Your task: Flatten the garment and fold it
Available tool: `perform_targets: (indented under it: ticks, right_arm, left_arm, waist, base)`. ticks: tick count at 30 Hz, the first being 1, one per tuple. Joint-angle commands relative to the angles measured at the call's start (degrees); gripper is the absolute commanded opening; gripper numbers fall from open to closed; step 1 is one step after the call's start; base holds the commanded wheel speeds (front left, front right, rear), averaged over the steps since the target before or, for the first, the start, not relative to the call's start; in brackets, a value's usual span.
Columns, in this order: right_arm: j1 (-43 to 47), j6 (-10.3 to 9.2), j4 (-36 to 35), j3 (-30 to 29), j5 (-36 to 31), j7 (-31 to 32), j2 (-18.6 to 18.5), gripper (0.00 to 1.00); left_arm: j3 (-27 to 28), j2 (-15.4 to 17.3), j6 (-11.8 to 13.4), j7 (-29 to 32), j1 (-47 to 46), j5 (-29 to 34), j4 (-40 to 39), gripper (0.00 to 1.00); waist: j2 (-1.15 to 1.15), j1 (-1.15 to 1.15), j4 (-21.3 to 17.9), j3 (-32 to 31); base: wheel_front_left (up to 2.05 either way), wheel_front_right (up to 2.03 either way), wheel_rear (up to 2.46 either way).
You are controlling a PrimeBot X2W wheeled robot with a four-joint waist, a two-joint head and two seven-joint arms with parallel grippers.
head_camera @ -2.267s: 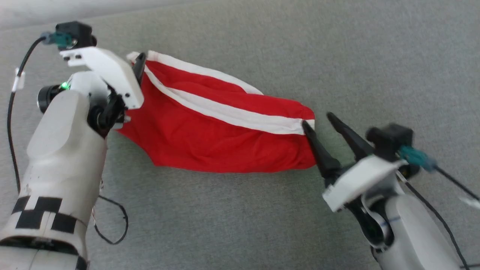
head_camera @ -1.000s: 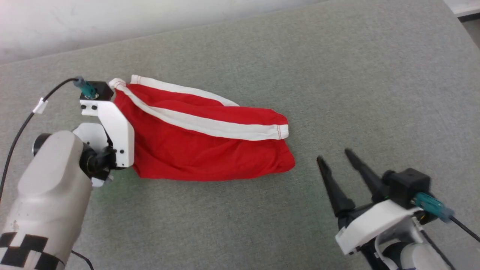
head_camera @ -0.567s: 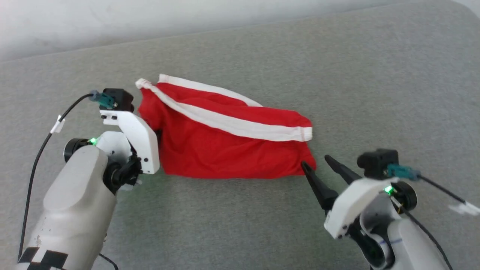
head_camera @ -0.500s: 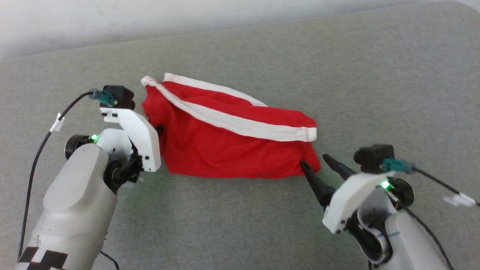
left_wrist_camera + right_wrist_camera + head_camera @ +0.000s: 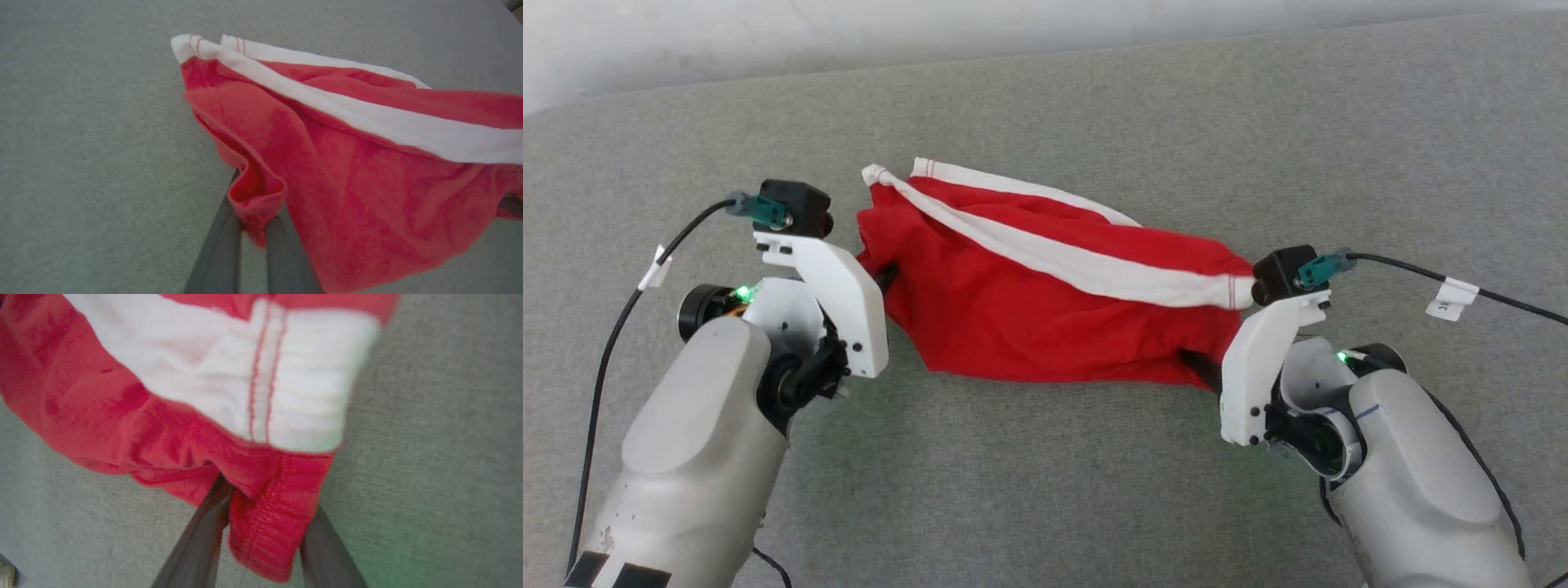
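- Red knit cloth, soft and slack: the garment (image 5: pixel 1045 310) sits bunched at the middle of the grey worktop (image 5: pixel 1045 490), with its white hem bands (image 5: pixel 1086 265) uppermost.
- Left gripper (image 5: pixel 255 196): pressed together on a fold at the garment's left edge.
- Right gripper (image 5: pixel 267 498): the fingers flank the seamed right corner. A firm bite cannot be confirmed.
- Judgement: light and limp, so it will sag and crease. It is best held at the stitched corners and hems and drawn apart evenly.

Your left forearm (image 5: pixel 686 457): pale grey shell, black square patches (image 5: pixel 596 565) at its 7 o'clock end. Each wrist carries a white screwed bracket (image 5: pixel 845 302), black camera block (image 5: pixel 792 204), teal plug (image 5: pixel 760 211), tagged black cable (image 5: pixel 605 367), green light (image 5: pixel 742 291). Left gripper (image 5: pixel 254 212): dark grey fingers (image 5: pixel 220 245).
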Motion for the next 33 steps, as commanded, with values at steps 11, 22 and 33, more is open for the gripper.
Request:
perform_targets:
  ticks: [11,22,33]
  right_arm:
    - [4.7,-0.03,-6.5,2.4,4.4,-0.7,-4.7,0.0]
    - [18.6,-0.03,-15.0,1.9,5.7,-0.5,-8.5,0.0]
    - [26.5,-0.03,-16.3,-1.2,1.6,-8.2,-6.6,1.0]
  left_arm:
    - [0.7,0.9,3.4,-5.4,9.8,-0.1,-7.7,0.0]
    - [3.6,0.4,13.0,-8.9,35.7,-4.7,-22.1,0.0]
    - [3.4,-3.9,14.5,-13.8,40.5,-5.8,-19.5,1.0]
  waist:
    - [0.0,0.01,1.8,-5.7]
    - [0.0,0.01,3.0,-12.0]
    - [0.0,0.01,3.1,-12.1]
  base:
    - [0.0,0.0,0.0]
    - [0.0,0.0,0.0]
    - [0.0,0.0,0.0]
